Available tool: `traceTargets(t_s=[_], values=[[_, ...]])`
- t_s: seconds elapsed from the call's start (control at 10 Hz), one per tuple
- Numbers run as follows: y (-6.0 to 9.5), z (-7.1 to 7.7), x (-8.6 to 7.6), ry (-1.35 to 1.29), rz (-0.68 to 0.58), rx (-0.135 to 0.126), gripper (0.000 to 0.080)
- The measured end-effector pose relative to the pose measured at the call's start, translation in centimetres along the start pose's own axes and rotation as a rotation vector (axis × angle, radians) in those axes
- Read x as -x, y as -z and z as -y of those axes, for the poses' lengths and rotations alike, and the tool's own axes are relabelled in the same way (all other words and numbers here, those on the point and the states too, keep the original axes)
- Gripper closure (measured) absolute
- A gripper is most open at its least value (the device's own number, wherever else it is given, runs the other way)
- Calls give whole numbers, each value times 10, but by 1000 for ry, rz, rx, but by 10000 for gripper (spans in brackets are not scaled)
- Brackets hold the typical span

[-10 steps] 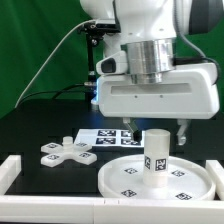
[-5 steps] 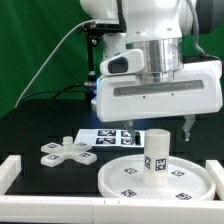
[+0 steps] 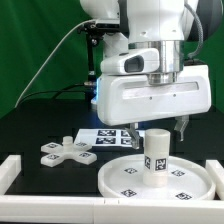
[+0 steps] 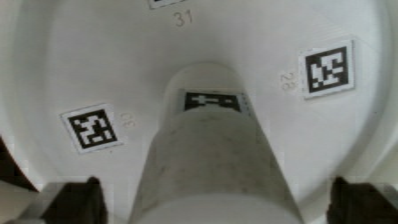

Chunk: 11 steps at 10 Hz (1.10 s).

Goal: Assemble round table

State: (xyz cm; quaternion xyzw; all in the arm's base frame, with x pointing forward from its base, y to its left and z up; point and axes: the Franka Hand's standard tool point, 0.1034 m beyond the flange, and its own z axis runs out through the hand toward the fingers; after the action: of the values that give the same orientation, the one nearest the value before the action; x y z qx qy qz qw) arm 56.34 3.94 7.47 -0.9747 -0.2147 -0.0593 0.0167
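Note:
The short thick cylindrical leg (image 3: 157, 155) stands upright near the middle of the large round disc (image 3: 115, 175), its tag facing the front. My gripper (image 3: 155, 128) hangs just above the leg's top, open, one finger on each side. In the wrist view the leg (image 4: 210, 150) runs up between my two dark fingertips (image 4: 75, 205), with a gap showing on both sides, and the disc (image 4: 107, 60) with its tags lies beneath. The cross-shaped base (image 3: 65, 153) lies flat on the black table toward the exterior view's left, apart from the disc.
The marker board (image 3: 108, 135) lies behind the disc, partly hidden by my hand. A small white part (image 3: 62, 138) sits on the cross base. The white border rim (image 3: 12, 172) runs along the table's left and front edges. A green backdrop and cables are behind.
My hand has turned in place over the leg. The leg, disc and cross base have not moved.

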Motion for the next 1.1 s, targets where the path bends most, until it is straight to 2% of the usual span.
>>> traceTargets(t_s=[0.1,0.2,0.3,0.6,0.9,1.0,1.1], values=[[0,0,0,-46,-1,-1,355],[0,0,0,-123,-2,-4,355],[0,0,0,-189,-5,-3,396],[0,-3,-1,-499,-24,1,396],[1,-2,2,-944,-15,-3,393],[1,-2,3,-1083,-8,-9,393],[1,-1,3,-1233,20,-28,393]])
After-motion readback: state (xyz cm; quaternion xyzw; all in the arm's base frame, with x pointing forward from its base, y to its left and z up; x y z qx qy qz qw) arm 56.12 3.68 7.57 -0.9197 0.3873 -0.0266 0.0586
